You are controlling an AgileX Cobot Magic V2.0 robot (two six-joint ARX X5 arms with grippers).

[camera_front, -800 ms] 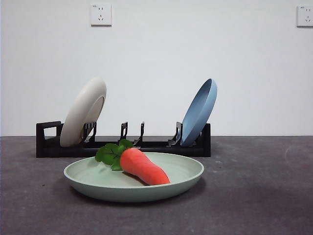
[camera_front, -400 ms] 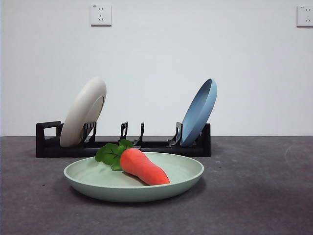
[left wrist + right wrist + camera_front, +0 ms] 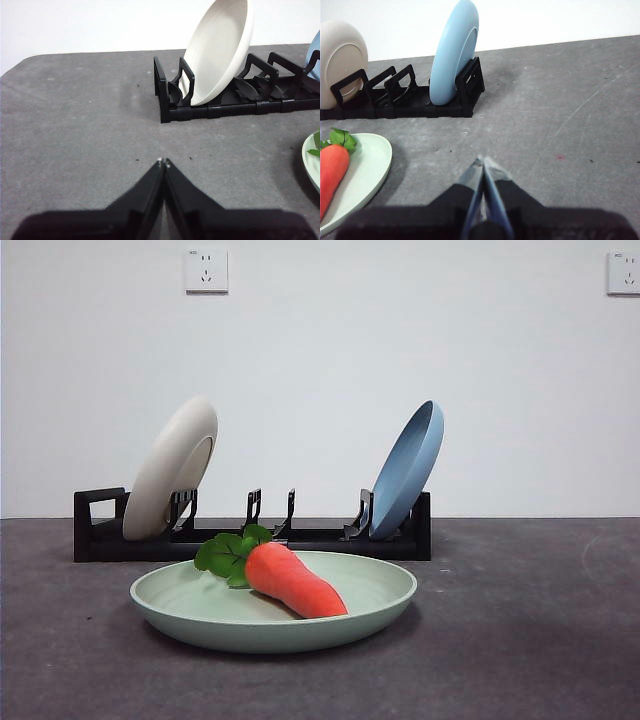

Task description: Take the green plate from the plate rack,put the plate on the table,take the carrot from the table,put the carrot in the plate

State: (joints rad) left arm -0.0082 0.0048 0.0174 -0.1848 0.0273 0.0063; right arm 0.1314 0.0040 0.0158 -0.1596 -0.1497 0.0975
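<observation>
Two plates are left standing on edge in the plate rack (image 3: 250,538), which is seen across the middle of the front view: a cream-white plate (image 3: 172,469) is leaned into the slots at the left end beside the loop handle, and a blue plate (image 3: 408,468) is propped at the right end. The prongs between them are seen empty, and it is judged that the green plate (image 3: 380,592) was lifted from there.

That plate is now laid flat on the desk (image 3: 540,640) in the lower centre of the front view, just in front of the rack and apart from it. The carrot (image 3: 293,581) is held inside it, lying on its side with the leafy end toward the left rim and the tip toward the right; nothing else is contained.

The task is judged to be complete, which would explain why both arms are kept clear. The left gripper (image 3: 163,161) is seen over bare desk near the rack's handle end, its jaws pressed together on nothing. The right gripper (image 3: 483,161) is seen beside the green plate's edge, its jaws likewise clenched and empty.
</observation>
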